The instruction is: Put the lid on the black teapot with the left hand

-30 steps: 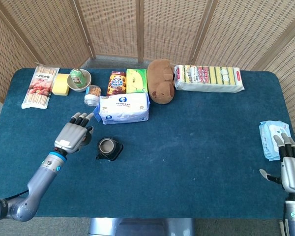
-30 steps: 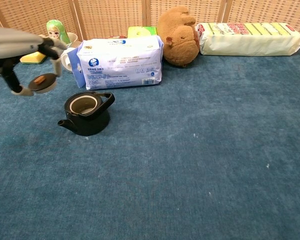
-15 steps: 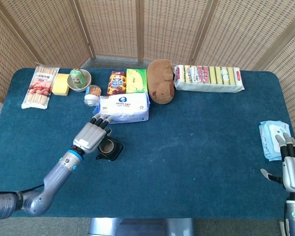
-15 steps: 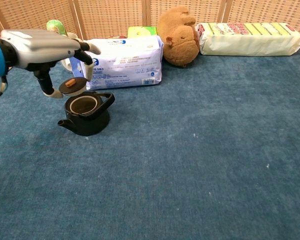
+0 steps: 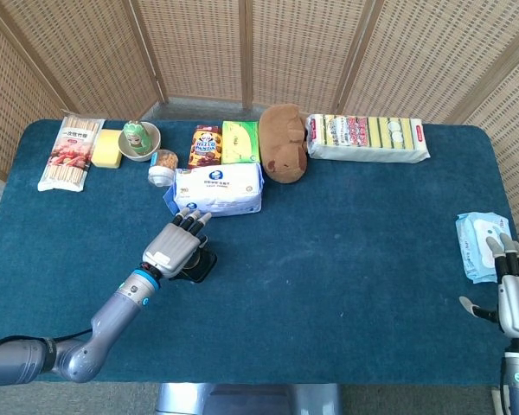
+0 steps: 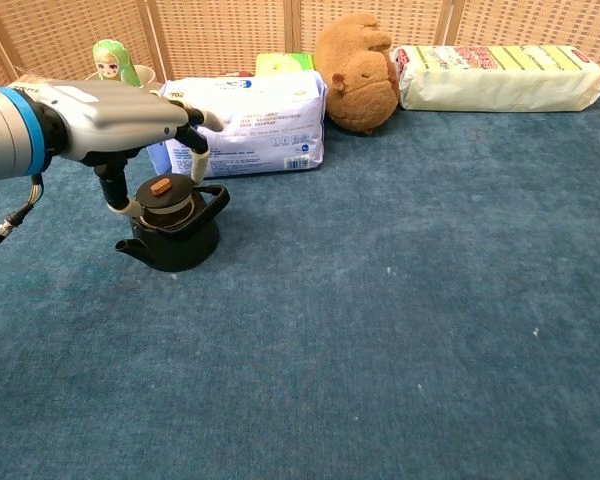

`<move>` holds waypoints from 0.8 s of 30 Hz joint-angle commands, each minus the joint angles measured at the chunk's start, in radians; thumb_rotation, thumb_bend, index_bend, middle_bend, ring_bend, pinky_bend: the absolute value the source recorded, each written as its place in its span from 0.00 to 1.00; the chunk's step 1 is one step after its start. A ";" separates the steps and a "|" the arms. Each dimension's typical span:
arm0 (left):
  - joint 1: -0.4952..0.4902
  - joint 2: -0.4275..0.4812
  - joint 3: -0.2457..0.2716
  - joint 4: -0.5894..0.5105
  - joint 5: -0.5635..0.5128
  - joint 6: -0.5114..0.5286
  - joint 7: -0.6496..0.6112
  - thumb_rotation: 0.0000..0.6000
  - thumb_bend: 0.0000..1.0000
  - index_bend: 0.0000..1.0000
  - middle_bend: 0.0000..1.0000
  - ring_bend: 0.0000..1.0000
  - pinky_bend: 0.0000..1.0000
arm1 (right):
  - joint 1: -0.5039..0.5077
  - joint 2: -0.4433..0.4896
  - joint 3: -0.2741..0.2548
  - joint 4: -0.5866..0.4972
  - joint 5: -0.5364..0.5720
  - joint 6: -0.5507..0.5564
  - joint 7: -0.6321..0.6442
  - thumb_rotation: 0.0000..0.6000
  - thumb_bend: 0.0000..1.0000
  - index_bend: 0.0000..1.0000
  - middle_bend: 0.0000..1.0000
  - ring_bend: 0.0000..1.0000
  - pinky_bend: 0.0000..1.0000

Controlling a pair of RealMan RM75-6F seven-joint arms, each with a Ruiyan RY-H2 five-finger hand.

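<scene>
The black teapot [image 6: 175,238] stands on the blue table, its spout pointing left in the chest view. Its black lid [image 6: 161,192] with an orange knob sits at the pot's opening, pinched between the thumb and a finger of my left hand [image 6: 130,120]. In the head view my left hand [image 5: 177,244] lies over the teapot [image 5: 201,264] and hides the lid. My right hand [image 5: 515,290] rests at the table's right edge, fingers apart and nothing in it.
A white-and-blue tissue pack [image 6: 245,125] lies right behind the teapot, a brown plush bear [image 6: 355,68] beside it. Snack packets, a bowl [image 5: 139,140] and a green figurine [image 6: 110,60] line the back. A wipes pack [image 5: 482,244] lies near my right hand.
My left hand carried the lid rightward from beside the teapot and lowered it onto the pot's opening. The right hand stayed put.
</scene>
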State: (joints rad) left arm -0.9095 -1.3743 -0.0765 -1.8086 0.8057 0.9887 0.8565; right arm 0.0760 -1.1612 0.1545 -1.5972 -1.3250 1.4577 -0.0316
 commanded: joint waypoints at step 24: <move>-0.049 -0.010 0.018 -0.040 -0.121 0.076 0.051 1.00 0.27 0.38 0.00 0.00 0.05 | -0.001 0.005 0.003 -0.005 0.005 0.001 0.005 1.00 0.00 0.03 0.00 0.00 0.00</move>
State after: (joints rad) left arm -0.9559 -1.3885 -0.0590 -1.8420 0.6897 1.0589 0.9032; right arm 0.0746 -1.1567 0.1577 -1.6019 -1.3205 1.4586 -0.0264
